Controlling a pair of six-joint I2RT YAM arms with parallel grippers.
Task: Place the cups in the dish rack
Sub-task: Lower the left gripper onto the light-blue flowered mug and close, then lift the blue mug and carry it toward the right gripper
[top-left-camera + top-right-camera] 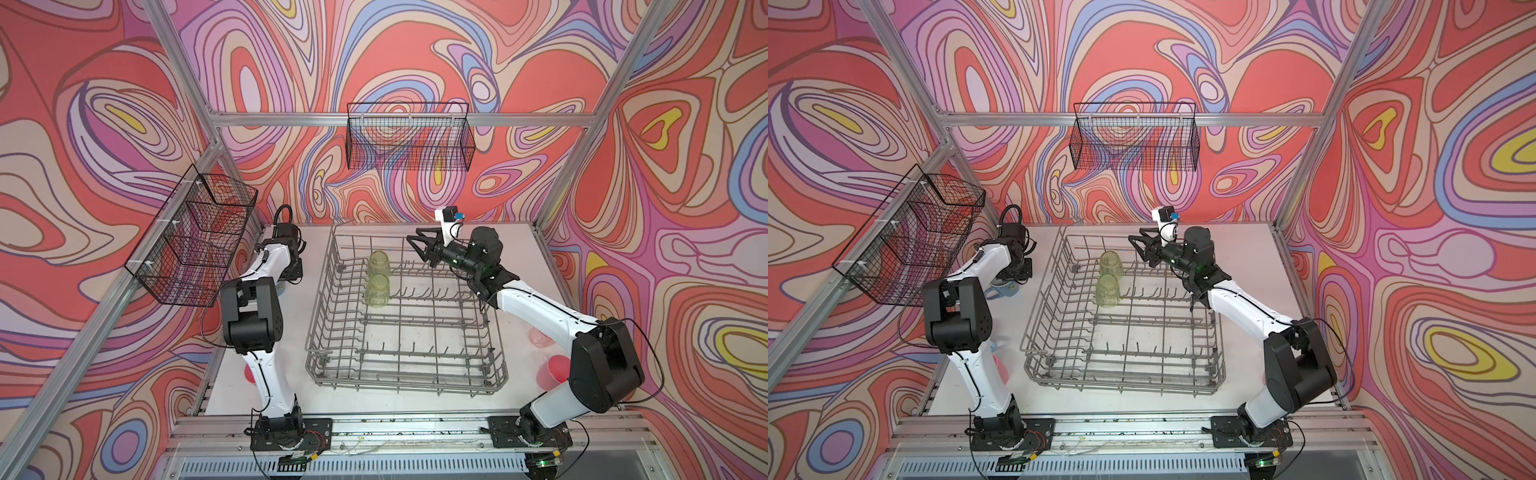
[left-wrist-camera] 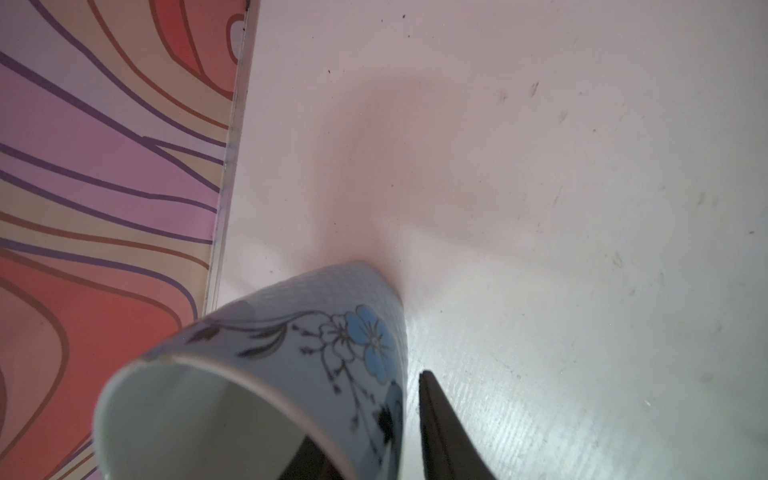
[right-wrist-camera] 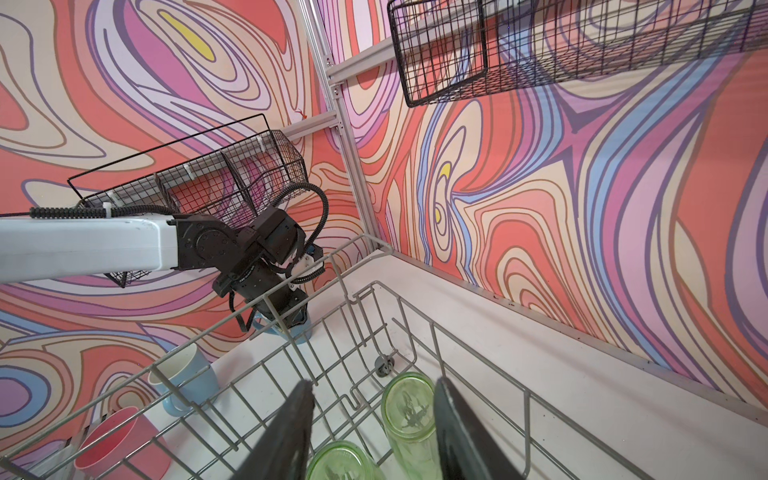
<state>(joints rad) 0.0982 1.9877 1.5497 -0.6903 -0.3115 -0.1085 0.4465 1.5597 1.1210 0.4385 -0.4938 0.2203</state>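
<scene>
Now: left gripper [image 3: 289,318] at blue mug [image 2: 316,345], right gripper [image 3: 374,386] idle over dish rack [image 1: 415,380].
Mug stands mouth up at table's [image 1: 519,257] far-left edge, just outside rack's far-left corner. L jaws straddle its wall, one finger inside, one outside; a rim pinch prob. suits a handled mug. Thin gap seems to show at outer finger, but can't tell if it's clamped. R jaws apart, empty, above two yellow-green tumblers [image 1: 377,289] set upside down near rack's far-left corner, likely to drain.
</scene>
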